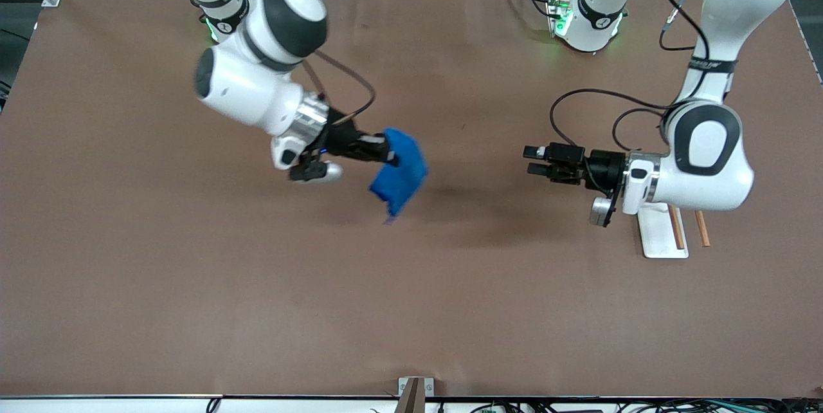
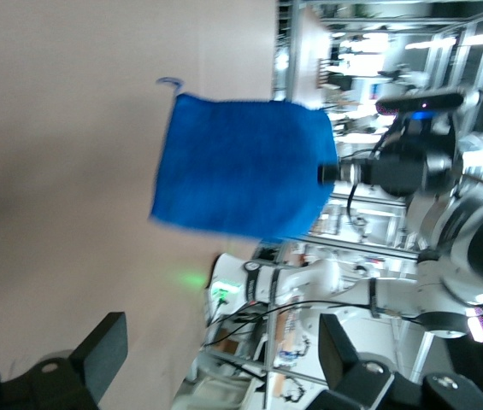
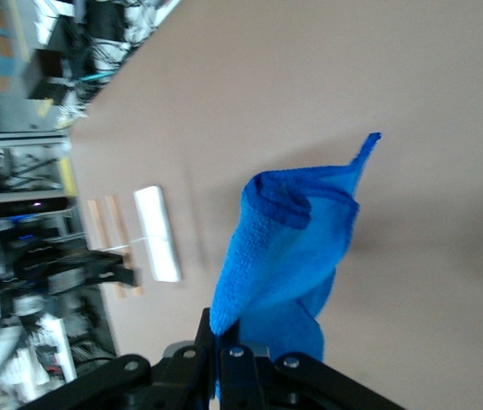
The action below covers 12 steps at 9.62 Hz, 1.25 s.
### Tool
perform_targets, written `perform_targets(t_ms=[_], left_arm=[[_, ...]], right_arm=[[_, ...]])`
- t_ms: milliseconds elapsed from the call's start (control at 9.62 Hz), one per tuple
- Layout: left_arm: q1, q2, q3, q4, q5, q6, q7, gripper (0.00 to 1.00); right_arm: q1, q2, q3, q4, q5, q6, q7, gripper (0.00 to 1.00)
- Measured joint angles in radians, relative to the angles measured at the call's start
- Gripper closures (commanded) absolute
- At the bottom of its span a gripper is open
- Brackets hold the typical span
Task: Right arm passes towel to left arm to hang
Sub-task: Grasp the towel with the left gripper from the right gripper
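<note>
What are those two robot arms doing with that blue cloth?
The right arm's pincer is shut on a blue towel and holds it up in the air over the middle of the brown table, so the cloth hangs down. The left arm's pincer is open, points at the towel with a gap between them, and has not touched it. It looks ready to take the towel. A white rack sits under the left arm.

White jointed right arm point(image 1: 257, 72), white left arm point(image 1: 707, 156), black bands, black cables, green-lit bases
</note>
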Motion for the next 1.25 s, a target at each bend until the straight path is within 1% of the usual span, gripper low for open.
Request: perform_targets(t_ms=[208, 312, 416, 520, 624, 936, 1144, 1248], left_arm=[[-0.004, 0.089, -0.015, -0.006, -0.142, -0.031, 0.053, 0.06], [-0.005, 0.128, -0.029, -0.006, -0.192, -0.055, 0.082, 0.07], [-0.006, 0.166, -0.04, -0.007, -0.238, -0.092, 0.115, 0.1], [-0.007, 0.199, -0.047, -0.006, -0.271, -0.135, 0.137, 0.12], [-0.007, 0.218, -0.05, -0.006, -0.286, -0.17, 0.143, 0.15], [0.001, 0.225, -0.05, -0.004, -0.291, -0.244, 0.076, 0.22], [0.006, 0.224, -0.05, 0.0, -0.312, -0.292, -0.032, 0.36], [0.01, 0.224, -0.05, 0.006, -0.317, -0.307, -0.07, 0.49]], right_arm=[[0.1, 0.019, 0.0, 0.05, 0.212, 0.107, 0.006, 1.0], [0.125, 0.023, 0.0, 0.076, 0.31, 0.117, 0.008, 1.0], [0.137, 0.028, 0.0, 0.099, 0.383, 0.117, 0.008, 1.0], [0.144, 0.036, 0.0, 0.123, 0.427, 0.117, 0.008, 1.0], [0.149, 0.047, 0.0, 0.148, 0.449, 0.117, 0.008, 1.0], [0.155, 0.086, -0.001, 0.198, 0.456, 0.117, 0.009, 1.0], [0.156, 0.098, -0.001, 0.205, 0.456, 0.117, 0.009, 1.0], [0.156, 0.099, -0.001, 0.207, 0.456, 0.117, 0.009, 1.0]])
